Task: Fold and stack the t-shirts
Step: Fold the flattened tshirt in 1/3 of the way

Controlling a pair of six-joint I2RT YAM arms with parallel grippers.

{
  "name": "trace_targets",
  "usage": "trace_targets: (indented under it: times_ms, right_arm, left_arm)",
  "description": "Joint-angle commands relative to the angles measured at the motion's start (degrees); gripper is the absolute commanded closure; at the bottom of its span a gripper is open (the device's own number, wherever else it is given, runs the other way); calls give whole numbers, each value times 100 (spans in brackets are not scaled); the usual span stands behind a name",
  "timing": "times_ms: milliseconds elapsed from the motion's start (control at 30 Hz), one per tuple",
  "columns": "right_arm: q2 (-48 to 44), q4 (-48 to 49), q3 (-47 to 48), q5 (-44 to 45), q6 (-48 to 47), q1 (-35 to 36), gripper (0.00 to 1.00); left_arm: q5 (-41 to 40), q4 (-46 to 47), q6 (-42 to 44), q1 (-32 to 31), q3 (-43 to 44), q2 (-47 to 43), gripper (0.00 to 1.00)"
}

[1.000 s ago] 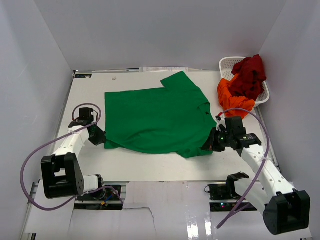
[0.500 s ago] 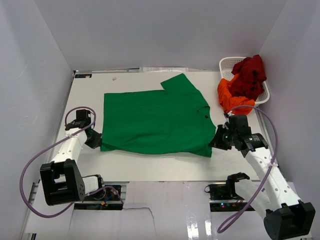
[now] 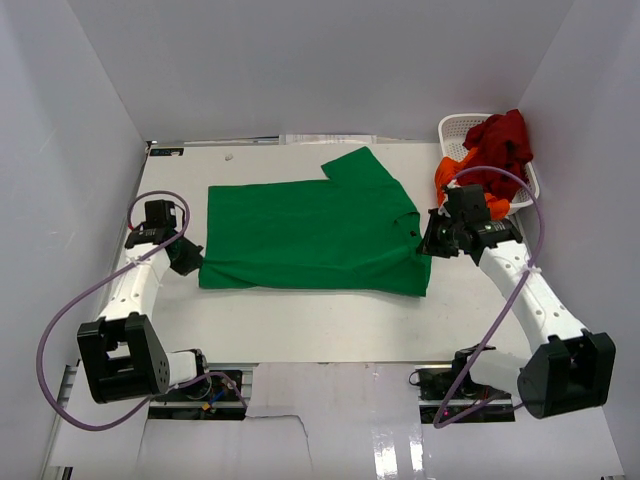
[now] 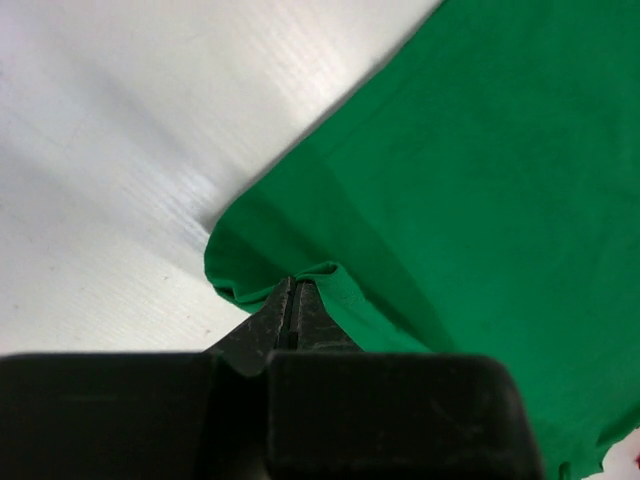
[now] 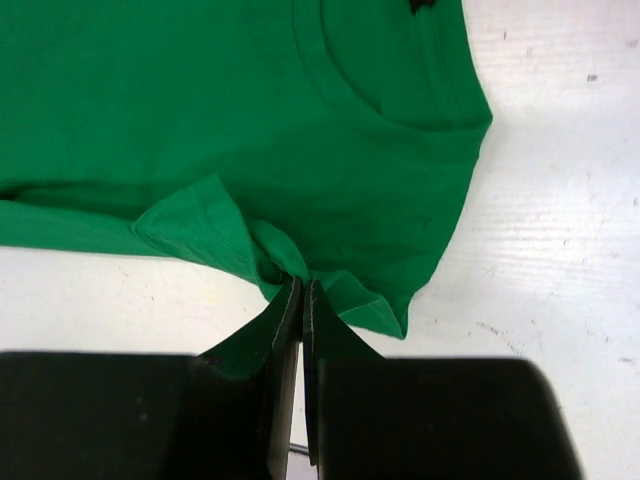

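The green t-shirt (image 3: 310,235) lies folded lengthwise in the middle of the table, one sleeve pointing to the back. My left gripper (image 3: 192,260) is shut on its left edge; the wrist view shows the pinched cloth (image 4: 330,275) at the fingertips. My right gripper (image 3: 428,245) is shut on its right edge next to the collar (image 5: 390,100), with bunched cloth (image 5: 225,235) at the jaws. The orange t-shirt (image 3: 452,185) and the dark red t-shirt (image 3: 500,145) are heaped in and over the white basket (image 3: 455,126) at the back right.
White walls close the table on the left, back and right. The table's bare white surface (image 3: 320,320) runs along the near side. The arm bases and cables (image 3: 60,330) sit at the near edge.
Both grippers have carried the shirt's near edge away from me over the shirt, so the shirt is now narrower front to back. The right arm has swung toward the basket.
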Motion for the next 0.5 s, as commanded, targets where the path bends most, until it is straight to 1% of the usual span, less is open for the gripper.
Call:
trace_targets:
  times_ms: [0, 167, 467]
  right_arm:
    - [331, 413, 539, 118, -211, -33, 92]
    - [955, 510, 1198, 135, -370, -33, 92]
    - [2063, 783, 2016, -67, -572, -42, 92]
  left_arm:
    - [67, 248, 116, 19, 339, 187, 100]
    - [32, 397, 90, 27, 392, 443, 100]
    - [-56, 705, -16, 19, 322, 848, 100]
